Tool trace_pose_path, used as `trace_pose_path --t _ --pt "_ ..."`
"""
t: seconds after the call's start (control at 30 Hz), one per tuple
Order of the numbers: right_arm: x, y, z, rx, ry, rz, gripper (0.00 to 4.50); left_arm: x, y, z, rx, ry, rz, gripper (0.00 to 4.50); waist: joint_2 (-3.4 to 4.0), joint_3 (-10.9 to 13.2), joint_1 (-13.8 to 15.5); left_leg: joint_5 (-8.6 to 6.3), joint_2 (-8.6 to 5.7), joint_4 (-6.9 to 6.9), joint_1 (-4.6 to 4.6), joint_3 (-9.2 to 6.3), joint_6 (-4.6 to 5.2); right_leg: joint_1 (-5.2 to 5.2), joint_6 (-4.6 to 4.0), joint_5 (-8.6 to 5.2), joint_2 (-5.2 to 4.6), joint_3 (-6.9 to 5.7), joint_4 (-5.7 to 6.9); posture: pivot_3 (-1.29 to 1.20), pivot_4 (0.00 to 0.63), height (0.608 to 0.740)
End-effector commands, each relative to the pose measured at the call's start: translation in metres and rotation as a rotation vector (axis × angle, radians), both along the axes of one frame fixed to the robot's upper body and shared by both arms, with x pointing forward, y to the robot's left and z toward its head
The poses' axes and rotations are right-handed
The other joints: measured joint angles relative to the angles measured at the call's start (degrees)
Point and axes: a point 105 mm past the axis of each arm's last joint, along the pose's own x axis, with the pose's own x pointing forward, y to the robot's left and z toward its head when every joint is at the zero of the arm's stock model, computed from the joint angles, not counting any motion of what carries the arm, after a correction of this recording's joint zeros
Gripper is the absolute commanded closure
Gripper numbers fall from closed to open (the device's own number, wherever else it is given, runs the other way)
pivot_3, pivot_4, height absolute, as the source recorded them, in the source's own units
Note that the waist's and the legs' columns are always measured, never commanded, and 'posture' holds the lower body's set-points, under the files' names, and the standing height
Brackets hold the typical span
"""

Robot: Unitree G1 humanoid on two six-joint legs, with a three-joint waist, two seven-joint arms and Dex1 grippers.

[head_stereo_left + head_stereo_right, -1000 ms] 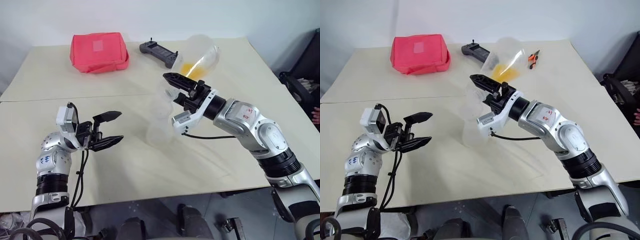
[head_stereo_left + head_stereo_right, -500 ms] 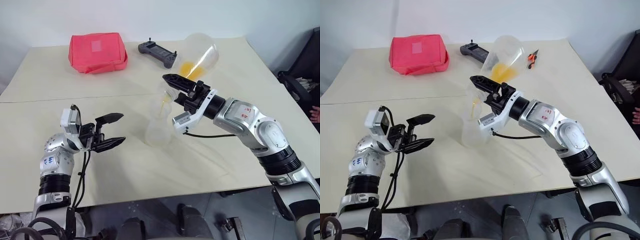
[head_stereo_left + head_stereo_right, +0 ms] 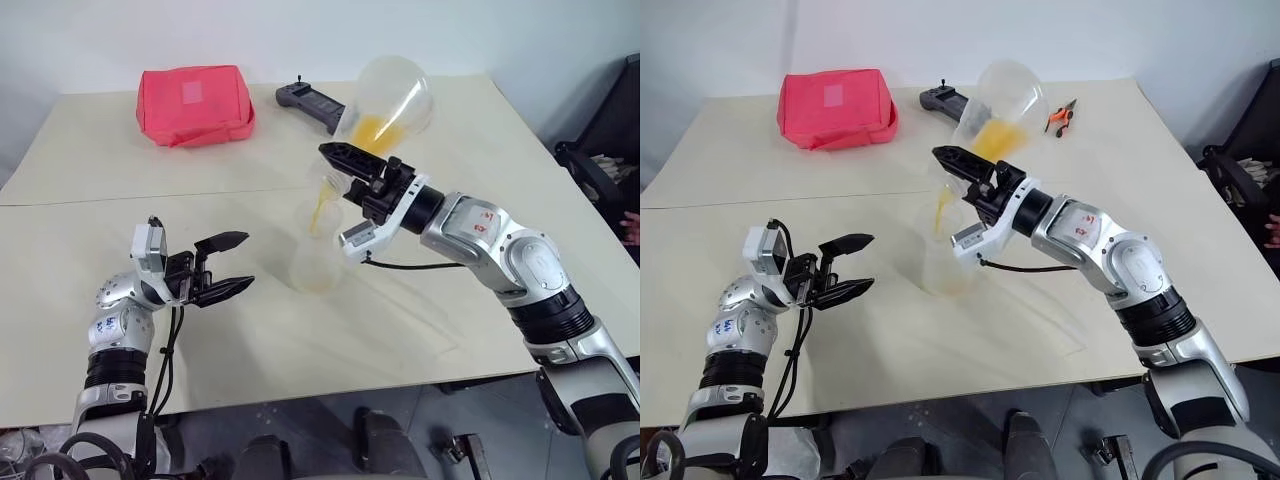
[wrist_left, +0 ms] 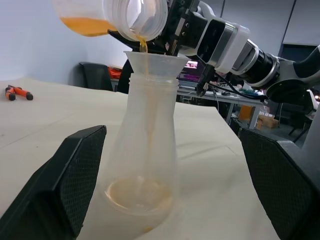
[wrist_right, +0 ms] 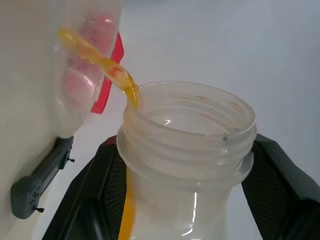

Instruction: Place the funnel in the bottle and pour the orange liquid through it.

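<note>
— Pouring is under way now, isn't it? A second ago I see no stream at all.

— Right. Since then the container tips further over, and a thin thread of orange liquid now runs from its mouth. Half a second back only a trickle shows; now a shallow amber pool lies at the bottom of the bottle. So the funnel step looks done, and I judge the pour to be in its early part, as most of the liquid sits in the container.

— Start from the left. What is the left gripper doing?

— It hangs left of the bottle, well apart from it, jaws spread wide and empty, pointing at the bottle's base. It steadies nothing.

— And the bottle itself?

— It stands upright on the table, long axis vertical, wide base down, narrow neck up. The funnel sits in that neck, rim up and stem down, on the same vertical line.

— Then the container, above the bottle?

— Above and to the right of it. Its long axis slants steeply: the threaded mouth points down and left at the funnel rim, the broad base up and away to the right. The lip is just over the funnel, whether touching I cannot tell.

— Who holds it?

— The right gripper, clamped on the container's neck, reaching in from the bottle's right.

— Any risk?

— The stream lands well inside the funnel, but a larger drift could spill it.
</note>
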Motion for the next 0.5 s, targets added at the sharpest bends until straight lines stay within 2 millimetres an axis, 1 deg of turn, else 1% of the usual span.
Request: trace_pose_path --t 0.03,0.5 --pt "-0.0051 0.0023 0.0143 0.026 -0.050 0.026 1.72 -0.0039 -0.0014 0.0062 0.007 -0.042 -0.034 0.00 0.00 0.00 0.00 0.00 0.00 0.00 0.00 0.00 0.00 0.00 0.00 0.00 0.00 0.00 0.00 0.00 0.150 0.740" --pt "-0.0052 0.0022 0.0126 0.021 -0.050 0.029 1.72 -0.0049 -0.0021 0.0086 0.006 -0.041 -0.044 0.00 0.00 0.00 -0.02 0.00 0.00 0.00 0.00 0.00 0.00 0.00 0.00 0.00 0.00 0.00 0.00 0.00 0.150 0.740"
